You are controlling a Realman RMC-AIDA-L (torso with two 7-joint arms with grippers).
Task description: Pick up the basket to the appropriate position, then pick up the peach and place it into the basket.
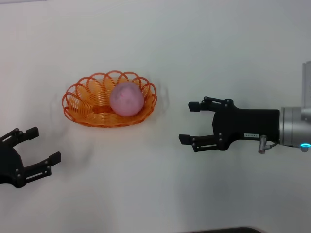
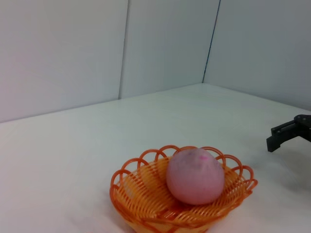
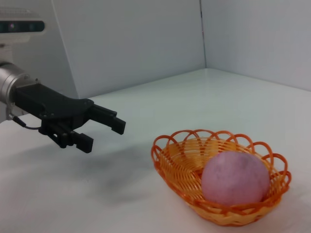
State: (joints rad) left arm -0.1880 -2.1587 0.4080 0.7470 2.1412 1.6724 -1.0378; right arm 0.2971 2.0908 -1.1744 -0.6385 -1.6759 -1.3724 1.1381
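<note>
The orange wire basket stands on the white table, left of centre in the head view. The pale pink peach lies inside it, towards its right side. My right gripper is open and empty, above the table to the right of the basket and apart from it. My left gripper is open and empty at the lower left, nearer than the basket. The left wrist view shows the basket with the peach. The right wrist view shows the basket, the peach and the left gripper.
The white table spreads around the basket. Pale walls stand behind the table and meet in a corner. A dark edge shows at the table's front.
</note>
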